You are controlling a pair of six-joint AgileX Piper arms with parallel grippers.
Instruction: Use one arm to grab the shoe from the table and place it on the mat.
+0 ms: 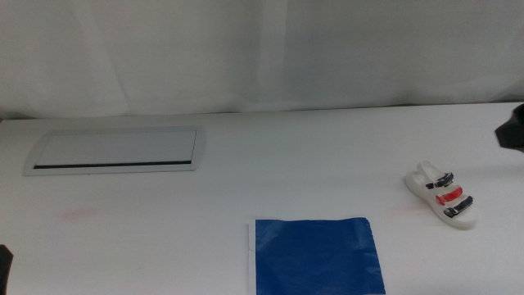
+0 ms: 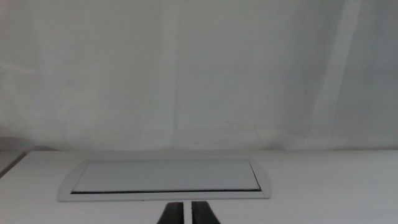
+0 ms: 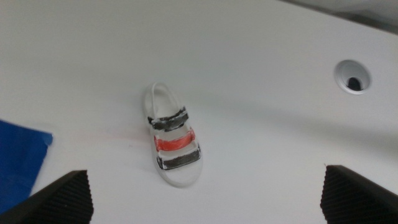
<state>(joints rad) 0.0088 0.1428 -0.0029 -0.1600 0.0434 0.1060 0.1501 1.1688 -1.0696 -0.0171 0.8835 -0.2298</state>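
The shoe (image 1: 442,195), a white sandal with two black straps and a red one, lies on the white table (image 1: 270,172) at the right. It also shows in the right wrist view (image 3: 173,143). The blue mat (image 1: 315,256) lies at the front middle; its corner shows in the right wrist view (image 3: 18,163). My right gripper (image 3: 204,172) is open, its jaws wide apart, above the shoe and not touching it. A dark part of the right arm (image 1: 512,129) shows at the right edge. My left gripper (image 2: 188,211) is shut and waits at the front left.
A grey-framed rectangular panel (image 1: 115,149) is set into the table at the back left and shows in the left wrist view (image 2: 165,179). A round hole (image 3: 352,78) is in the table beyond the shoe. A white curtain (image 1: 262,49) hangs behind the table.
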